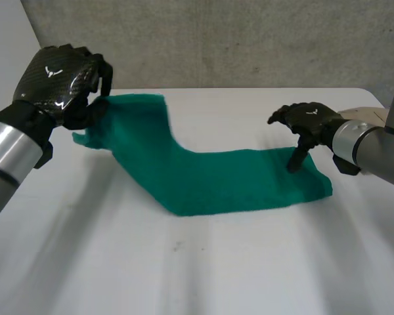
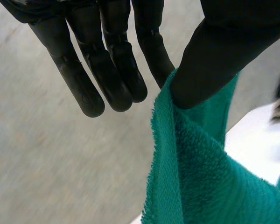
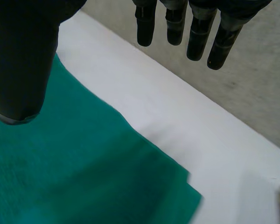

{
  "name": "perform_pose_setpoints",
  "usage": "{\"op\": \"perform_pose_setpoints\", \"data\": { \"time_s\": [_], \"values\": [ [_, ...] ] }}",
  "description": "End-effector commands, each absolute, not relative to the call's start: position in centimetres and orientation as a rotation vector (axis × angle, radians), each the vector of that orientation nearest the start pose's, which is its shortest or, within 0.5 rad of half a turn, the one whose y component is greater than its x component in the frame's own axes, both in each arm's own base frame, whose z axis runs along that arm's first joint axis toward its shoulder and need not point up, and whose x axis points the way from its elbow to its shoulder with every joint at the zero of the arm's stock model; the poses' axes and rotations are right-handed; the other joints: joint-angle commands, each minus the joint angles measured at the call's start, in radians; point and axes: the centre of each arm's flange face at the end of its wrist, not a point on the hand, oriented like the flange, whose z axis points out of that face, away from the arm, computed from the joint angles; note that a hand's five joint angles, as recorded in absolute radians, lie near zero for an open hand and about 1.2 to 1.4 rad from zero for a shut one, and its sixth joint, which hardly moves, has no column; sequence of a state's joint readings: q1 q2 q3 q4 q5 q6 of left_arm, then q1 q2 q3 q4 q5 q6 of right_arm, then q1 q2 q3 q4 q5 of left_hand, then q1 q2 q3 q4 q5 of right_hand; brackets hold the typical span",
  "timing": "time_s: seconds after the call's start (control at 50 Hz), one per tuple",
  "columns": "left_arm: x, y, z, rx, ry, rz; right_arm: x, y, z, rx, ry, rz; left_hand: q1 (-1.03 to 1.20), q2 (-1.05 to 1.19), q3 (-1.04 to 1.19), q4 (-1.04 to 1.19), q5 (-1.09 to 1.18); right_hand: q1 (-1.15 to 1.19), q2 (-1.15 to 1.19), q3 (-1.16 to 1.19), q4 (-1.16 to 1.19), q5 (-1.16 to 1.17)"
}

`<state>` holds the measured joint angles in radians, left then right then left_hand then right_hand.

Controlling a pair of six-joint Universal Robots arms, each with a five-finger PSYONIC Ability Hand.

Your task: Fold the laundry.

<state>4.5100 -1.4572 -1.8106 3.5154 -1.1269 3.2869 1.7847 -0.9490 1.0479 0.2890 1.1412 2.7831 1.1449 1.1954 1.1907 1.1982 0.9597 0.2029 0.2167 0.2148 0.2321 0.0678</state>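
Surface: white table, grey wall at 12 o'clock.
Cloth: green towel stretched from 10 to 3 o'clock, its 10 o'clock end raised.
Left: left hand pinches the raised corner under its thumb.
Right: right hand, fingers loose, thumb hovering above the flat end.

Green towel is terry cloth w/ fuzzy matt pile; left hand has glossy carbon-weave shell, smooth blk fingers; worktop smooth matt white; wall rough concrete.
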Motion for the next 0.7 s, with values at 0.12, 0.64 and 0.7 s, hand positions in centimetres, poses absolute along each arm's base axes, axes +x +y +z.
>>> {"op": "perform_pose_setpoints", "data": {
  "time_s": [0.12,0.64,0.7],
  "values": [
    [-22.4,-19.7,33.0,1.148,1.797,-2.815,26.4,-37.3,18.7,-0.999,2.115,-1.515,0.251,0.201,0.206,0.198,0.262,-0.028,-0.042,-0.040,-0.058,-0.068],
    [-22.1,-18.4,36.1,1.036,1.746,-3.038,35.7,-35.9,13.0,-0.913,1.929,-1.499,0.251,0.201,0.206,0.198,0.262,0.077,0.063,0.065,0.048,0.038],
    [-22.0,-18.5,36.4,1.008,1.737,-3.080,36.1,-36.5,12.8,-0.914,1.905,-1.510,0.251,0.201,0.206,0.198,0.262,0.595,0.582,0.584,0.566,0.556]
  ]
}}
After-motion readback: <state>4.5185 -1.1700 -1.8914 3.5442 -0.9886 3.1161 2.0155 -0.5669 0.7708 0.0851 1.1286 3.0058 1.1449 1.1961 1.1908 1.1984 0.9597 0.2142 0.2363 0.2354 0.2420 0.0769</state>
